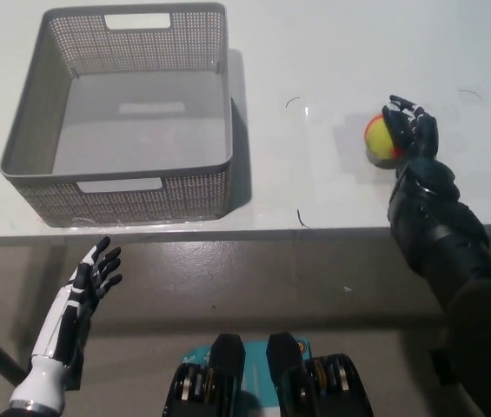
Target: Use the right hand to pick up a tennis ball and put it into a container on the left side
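No legible text, labels, brands or numbers in the head view. Grey basket (116,187): plain perforated walls, no marking. Tennis ball (379,142): yellow and orange-red, no print can be made out. White table (332,52): only a few thin dark scuffs, not characters.
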Action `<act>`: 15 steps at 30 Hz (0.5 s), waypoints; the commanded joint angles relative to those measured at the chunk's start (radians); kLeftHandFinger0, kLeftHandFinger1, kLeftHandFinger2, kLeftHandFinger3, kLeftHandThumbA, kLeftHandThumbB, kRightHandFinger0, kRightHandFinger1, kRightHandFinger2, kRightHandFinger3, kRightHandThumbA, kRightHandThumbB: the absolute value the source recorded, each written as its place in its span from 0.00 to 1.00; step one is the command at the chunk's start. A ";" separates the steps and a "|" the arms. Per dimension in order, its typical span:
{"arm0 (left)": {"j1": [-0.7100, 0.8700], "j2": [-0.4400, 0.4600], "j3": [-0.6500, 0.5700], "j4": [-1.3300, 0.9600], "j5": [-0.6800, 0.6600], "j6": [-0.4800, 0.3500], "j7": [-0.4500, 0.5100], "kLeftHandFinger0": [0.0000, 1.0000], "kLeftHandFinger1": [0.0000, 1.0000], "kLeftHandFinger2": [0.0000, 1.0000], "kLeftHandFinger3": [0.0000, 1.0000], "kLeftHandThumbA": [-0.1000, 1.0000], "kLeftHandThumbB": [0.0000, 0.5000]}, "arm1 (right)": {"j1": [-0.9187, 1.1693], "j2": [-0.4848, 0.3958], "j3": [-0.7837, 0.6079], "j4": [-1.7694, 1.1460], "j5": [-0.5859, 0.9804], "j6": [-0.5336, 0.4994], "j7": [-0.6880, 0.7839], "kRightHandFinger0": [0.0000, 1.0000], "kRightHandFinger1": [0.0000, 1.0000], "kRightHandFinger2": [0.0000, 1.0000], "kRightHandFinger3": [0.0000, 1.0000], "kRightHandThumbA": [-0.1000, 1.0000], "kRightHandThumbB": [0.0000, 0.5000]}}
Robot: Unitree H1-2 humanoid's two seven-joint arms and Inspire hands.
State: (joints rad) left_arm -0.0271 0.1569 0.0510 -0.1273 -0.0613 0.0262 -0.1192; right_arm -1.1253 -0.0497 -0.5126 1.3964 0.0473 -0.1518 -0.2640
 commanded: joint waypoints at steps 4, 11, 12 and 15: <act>-0.022 0.014 0.015 -0.020 -0.020 -0.025 -0.004 1.00 1.00 1.00 1.00 1.00 0.00 | -0.195 0.058 -0.162 -0.156 0.316 -0.020 0.234 0.00 0.35 0.83 0.80 0.00 0.15; -0.017 0.015 0.013 -0.021 -0.008 -0.022 0.000 1.00 1.00 1.00 1.00 1.00 0.02 | -0.212 0.105 -0.163 -0.245 0.372 0.051 0.257 0.00 0.41 0.90 0.96 0.00 0.12; -0.017 0.015 0.013 -0.021 -0.008 -0.022 0.000 1.00 1.00 1.00 1.00 1.00 0.02 | -0.210 0.105 -0.160 -0.249 0.375 0.053 0.257 0.00 0.41 0.90 0.96 0.00 0.12; -0.017 0.016 0.013 -0.021 -0.007 -0.021 -0.001 1.00 1.00 1.00 1.00 1.00 0.01 | -0.220 0.132 -0.141 -0.287 0.400 0.074 0.267 0.00 0.43 0.91 1.00 0.00 0.13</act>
State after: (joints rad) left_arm -0.0273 0.1574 0.0544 -0.1273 -0.0624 0.0253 -0.1193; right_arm -1.2616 0.0576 -0.6617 1.1709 0.3434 -0.1130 -0.0803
